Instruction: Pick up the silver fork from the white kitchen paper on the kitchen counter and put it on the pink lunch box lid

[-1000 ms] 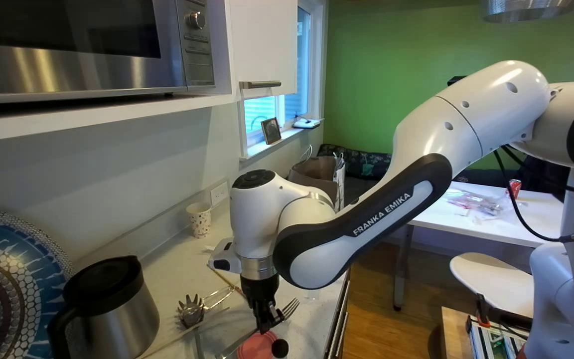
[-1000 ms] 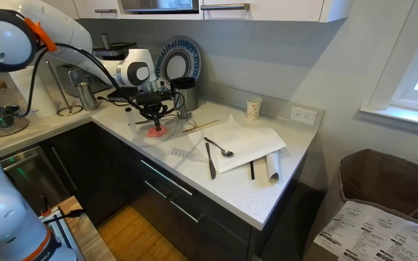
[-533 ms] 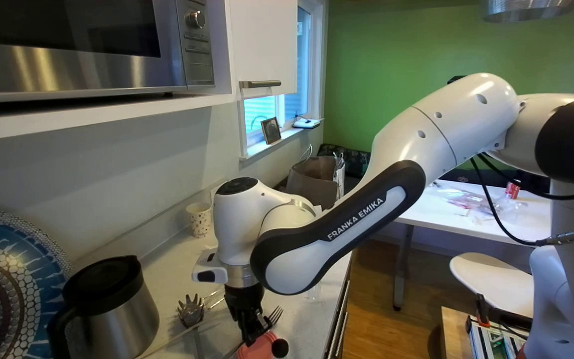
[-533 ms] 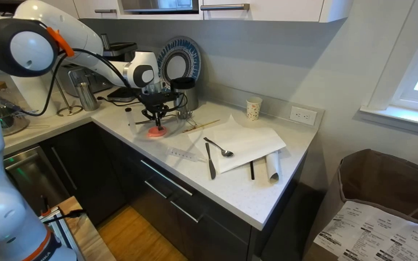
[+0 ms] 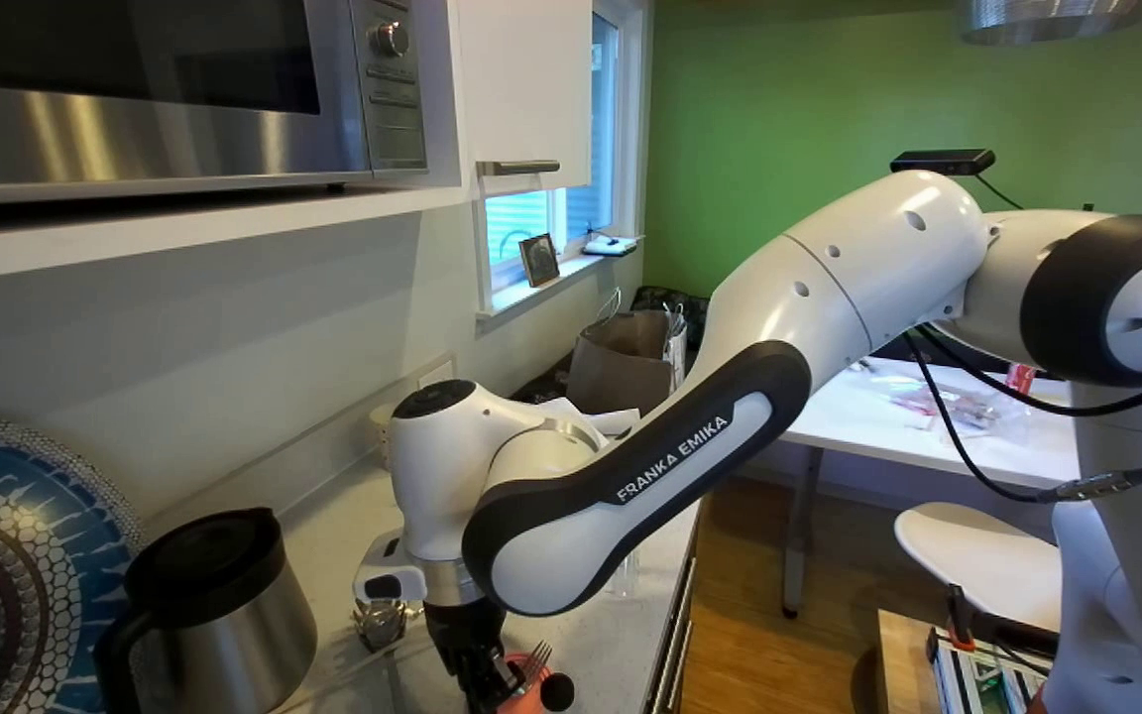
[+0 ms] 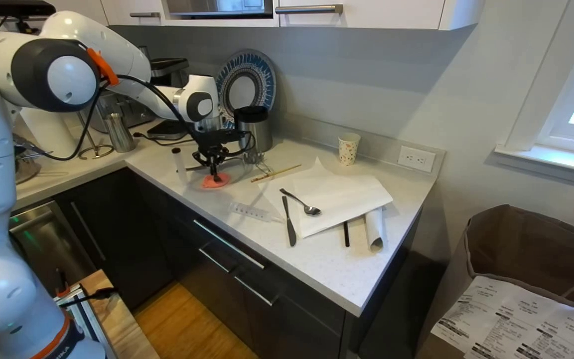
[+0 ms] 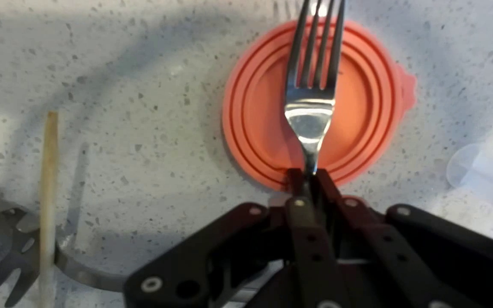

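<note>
My end effector (image 7: 307,174) is pinched on the silver fork (image 7: 310,122), which I see over the pink lunch box lid (image 7: 268,115) on the counter (image 7: 144,162); whether fork and lid touch, I can't tell. In the wrist view the tine tips run off the top edge, the handle disappears behind the fingers (image 7: 328,188), and a wooden stick (image 7: 49,184) is cut off below. In an exterior view the bottom edge crops the lid (image 5: 525,701). The white kitchen paper (image 6: 344,192) lies well apart, a spoon (image 6: 311,210) on it.
</note>
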`<action>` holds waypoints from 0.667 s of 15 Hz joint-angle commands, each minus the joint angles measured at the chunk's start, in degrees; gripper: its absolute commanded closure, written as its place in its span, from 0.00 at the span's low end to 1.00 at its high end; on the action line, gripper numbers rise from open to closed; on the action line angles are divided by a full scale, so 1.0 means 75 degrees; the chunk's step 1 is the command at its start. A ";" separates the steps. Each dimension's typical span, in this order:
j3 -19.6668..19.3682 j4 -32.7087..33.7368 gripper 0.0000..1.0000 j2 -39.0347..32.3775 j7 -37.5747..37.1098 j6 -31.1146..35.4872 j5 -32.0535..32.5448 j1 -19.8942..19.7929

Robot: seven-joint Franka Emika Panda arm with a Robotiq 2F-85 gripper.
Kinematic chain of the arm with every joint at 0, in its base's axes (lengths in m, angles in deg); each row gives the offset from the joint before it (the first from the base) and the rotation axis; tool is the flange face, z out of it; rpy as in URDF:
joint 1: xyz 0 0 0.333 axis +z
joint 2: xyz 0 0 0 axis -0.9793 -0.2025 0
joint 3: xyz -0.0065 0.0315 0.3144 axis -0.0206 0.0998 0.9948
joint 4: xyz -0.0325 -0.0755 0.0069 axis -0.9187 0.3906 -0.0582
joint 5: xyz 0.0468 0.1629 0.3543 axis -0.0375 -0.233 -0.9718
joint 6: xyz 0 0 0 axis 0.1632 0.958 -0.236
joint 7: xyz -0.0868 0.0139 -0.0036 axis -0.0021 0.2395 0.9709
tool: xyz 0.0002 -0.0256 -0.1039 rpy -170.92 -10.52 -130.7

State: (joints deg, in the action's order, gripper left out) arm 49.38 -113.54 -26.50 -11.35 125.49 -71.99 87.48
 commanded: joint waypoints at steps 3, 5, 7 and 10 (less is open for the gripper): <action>0.0069 0.0447 0.66 -0.0349 0.0140 -0.0320 -0.0128 0.0019; 0.0060 0.0486 0.60 -0.0364 0.0085 -0.0353 -0.0073 0.0043; 0.0062 0.0465 0.45 -0.0295 0.0033 -0.0366 -0.0043 0.0062; 0.0073 0.0313 0.23 -0.0040 -0.0055 -0.0347 -0.0054 0.0071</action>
State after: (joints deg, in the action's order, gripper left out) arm 49.84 -110.80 -28.09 -11.22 124.02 -71.99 87.70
